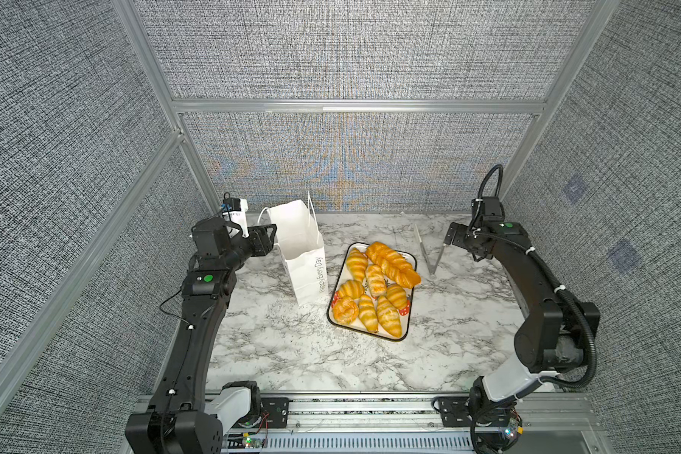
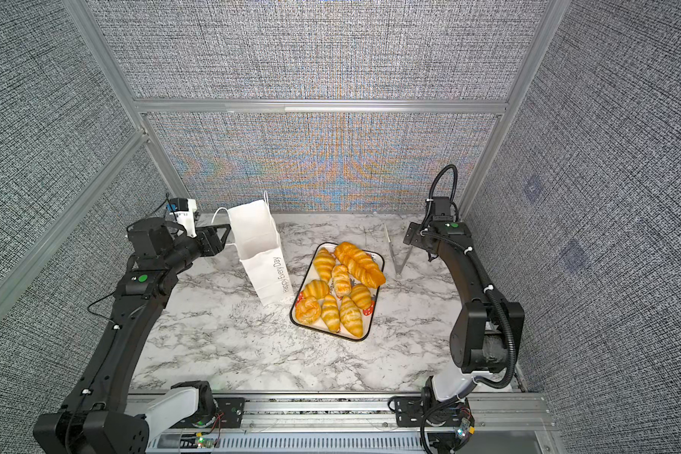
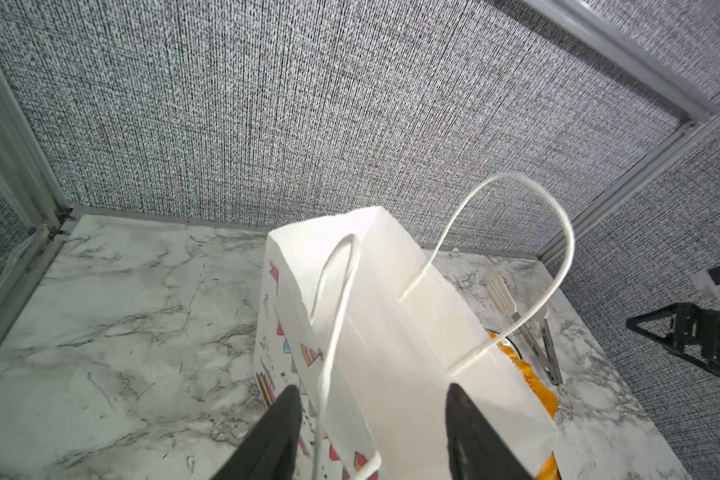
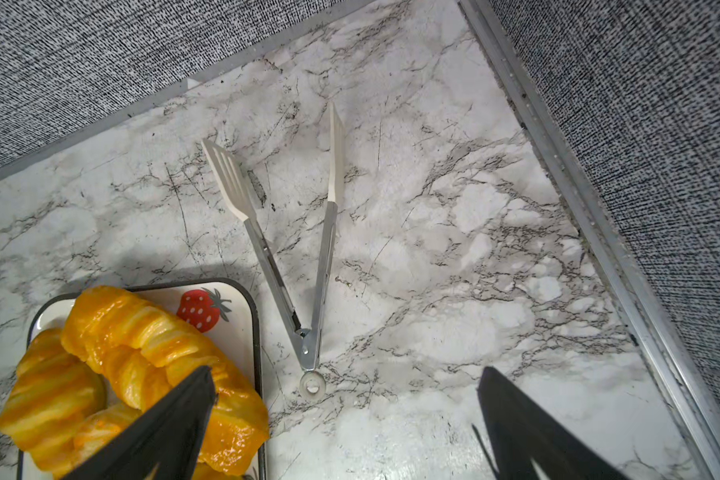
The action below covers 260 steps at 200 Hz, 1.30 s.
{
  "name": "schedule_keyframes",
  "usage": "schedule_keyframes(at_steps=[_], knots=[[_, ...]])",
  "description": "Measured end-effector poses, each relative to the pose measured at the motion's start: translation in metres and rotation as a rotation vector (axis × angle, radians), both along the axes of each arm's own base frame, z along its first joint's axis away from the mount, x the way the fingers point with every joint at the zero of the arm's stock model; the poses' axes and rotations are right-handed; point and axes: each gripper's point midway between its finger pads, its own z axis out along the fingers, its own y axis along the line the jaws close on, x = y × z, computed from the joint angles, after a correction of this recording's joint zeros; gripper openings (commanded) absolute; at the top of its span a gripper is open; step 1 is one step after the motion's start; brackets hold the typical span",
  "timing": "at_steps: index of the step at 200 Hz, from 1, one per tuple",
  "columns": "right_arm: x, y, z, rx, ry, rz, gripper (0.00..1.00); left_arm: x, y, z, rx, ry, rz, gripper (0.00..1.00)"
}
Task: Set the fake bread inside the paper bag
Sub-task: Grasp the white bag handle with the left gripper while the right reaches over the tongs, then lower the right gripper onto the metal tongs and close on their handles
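The paper bag (image 1: 299, 243) (image 2: 260, 239) stands upright and open on the marble table, with grey lettering on its side. My left gripper (image 1: 273, 232) (image 2: 228, 232) (image 3: 373, 388) is at the bag's left rim, open. In the left wrist view one finger is outside the printed wall, its partner is over the bag's mouth, and a cord handle (image 3: 337, 311) runs between them. The fake bread (image 1: 374, 287) (image 2: 339, 287) (image 4: 142, 345) lies on the tray: several croissants, rolls and a braided loaf. My right gripper (image 1: 451, 236) (image 2: 409, 234) (image 4: 348, 370) hovers open beside the tray, empty.
The bread rests on a white strawberry-printed tray (image 1: 370, 335) (image 4: 256, 332) right of the bag. Metal tongs (image 1: 429, 251) (image 2: 396, 251) (image 4: 308, 270) lie spread on the table between the tray and my right gripper. Grey fabric walls with metal rails enclose the table.
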Motion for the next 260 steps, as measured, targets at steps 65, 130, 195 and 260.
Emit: schedule_keyframes(at_steps=[65, 130, 195, 260], knots=[[0.002, 0.007, -0.014, 0.025, 0.033, 0.031, 0.99, -0.008, 0.01, -0.015, 0.044, -0.012, 0.045, 0.17], [0.023, 0.02, -0.061, 0.075, 0.129, 0.082, 0.99, -0.01, 0.016, -0.009, 0.046, -0.066, 0.076, 0.12], [0.045, 0.04, -0.107, 0.042, 0.236, 0.149, 0.99, -0.009, 0.015, -0.012, 0.031, -0.062, 0.075, 0.11], [0.053, 0.035, -0.14, -0.002, 0.31, 0.148, 0.99, -0.012, 0.015, -0.013, 0.03, -0.064, 0.078, 0.09]])
